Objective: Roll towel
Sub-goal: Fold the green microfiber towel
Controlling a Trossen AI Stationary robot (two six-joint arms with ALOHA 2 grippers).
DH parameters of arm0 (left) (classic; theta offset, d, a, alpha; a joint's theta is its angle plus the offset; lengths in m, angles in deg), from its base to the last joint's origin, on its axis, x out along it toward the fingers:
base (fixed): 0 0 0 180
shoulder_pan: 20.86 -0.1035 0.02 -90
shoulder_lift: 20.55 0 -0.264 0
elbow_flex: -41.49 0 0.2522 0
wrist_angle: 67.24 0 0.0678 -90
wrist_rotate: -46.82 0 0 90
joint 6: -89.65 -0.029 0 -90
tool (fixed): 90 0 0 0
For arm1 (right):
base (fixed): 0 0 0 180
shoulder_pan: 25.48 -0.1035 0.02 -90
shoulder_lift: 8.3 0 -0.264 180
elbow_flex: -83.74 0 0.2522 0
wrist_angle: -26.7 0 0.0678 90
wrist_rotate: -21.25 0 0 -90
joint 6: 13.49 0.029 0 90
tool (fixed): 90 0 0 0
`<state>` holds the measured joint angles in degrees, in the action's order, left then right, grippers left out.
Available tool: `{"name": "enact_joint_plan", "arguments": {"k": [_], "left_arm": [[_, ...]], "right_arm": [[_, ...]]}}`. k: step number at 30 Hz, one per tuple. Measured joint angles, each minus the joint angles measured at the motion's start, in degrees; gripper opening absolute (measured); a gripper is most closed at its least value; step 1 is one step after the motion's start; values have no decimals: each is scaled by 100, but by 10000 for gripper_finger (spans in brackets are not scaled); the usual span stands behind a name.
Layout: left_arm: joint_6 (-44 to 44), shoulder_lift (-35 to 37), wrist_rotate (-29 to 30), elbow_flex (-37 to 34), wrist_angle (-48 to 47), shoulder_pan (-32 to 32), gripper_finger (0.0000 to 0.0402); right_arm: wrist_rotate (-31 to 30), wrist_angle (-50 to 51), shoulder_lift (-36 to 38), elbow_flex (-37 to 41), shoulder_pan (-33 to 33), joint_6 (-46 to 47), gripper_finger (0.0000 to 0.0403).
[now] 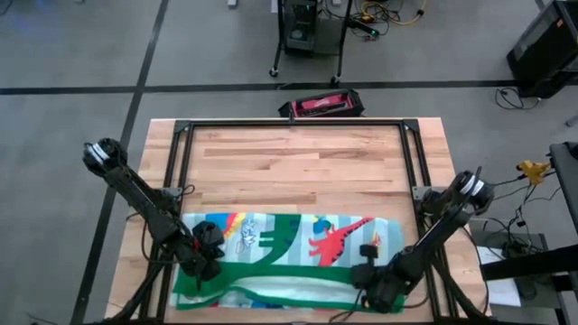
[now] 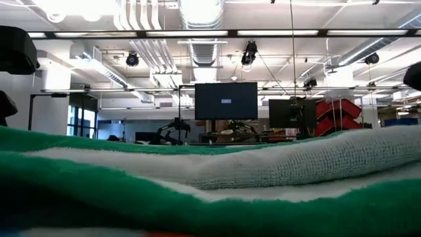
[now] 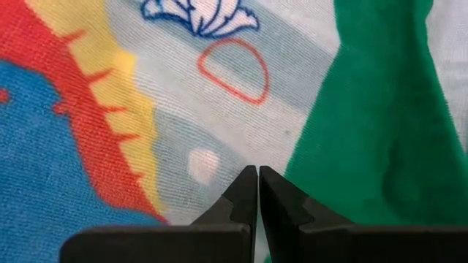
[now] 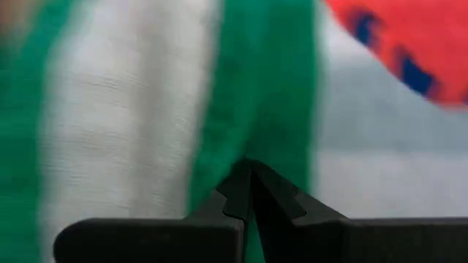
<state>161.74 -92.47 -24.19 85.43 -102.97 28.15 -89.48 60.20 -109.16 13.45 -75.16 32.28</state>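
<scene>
A lab or workshop hall — exposed ceiling ducts [image 2: 197,26], hanging monitor [image 2: 225,101], cabled equipment cart [image 1: 312,32]

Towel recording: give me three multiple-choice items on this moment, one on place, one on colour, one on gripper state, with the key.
1. Where on the table does the towel lie?
A. along the near edge, between the two arms
B. at the far edge
C. hanging off the left side

2. What colour is the towel's folded-over border?
A. orange
B. green
C. black

3. How do the left gripper and right gripper stand?
A. both wide open
B. only the left open
C. both shut

Key: 1 A, the high view shows it spread between the arms at the near edge. 2 B, green bands run across the striped print. 3 C, each wrist view shows the fingertips together, over the cloth.
</scene>
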Motion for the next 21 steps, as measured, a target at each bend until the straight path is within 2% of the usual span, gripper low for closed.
{"name": "enact_joint_plan", "arguments": {"k": [11,21], "left_arm": [[62,0,1,0,7,0,0],[538,23,-129,-524,166,-42,0]], "right_arm": [[-20,439,55,97,73,-57,0],[196,936,101,269,661,-368,0]]}}
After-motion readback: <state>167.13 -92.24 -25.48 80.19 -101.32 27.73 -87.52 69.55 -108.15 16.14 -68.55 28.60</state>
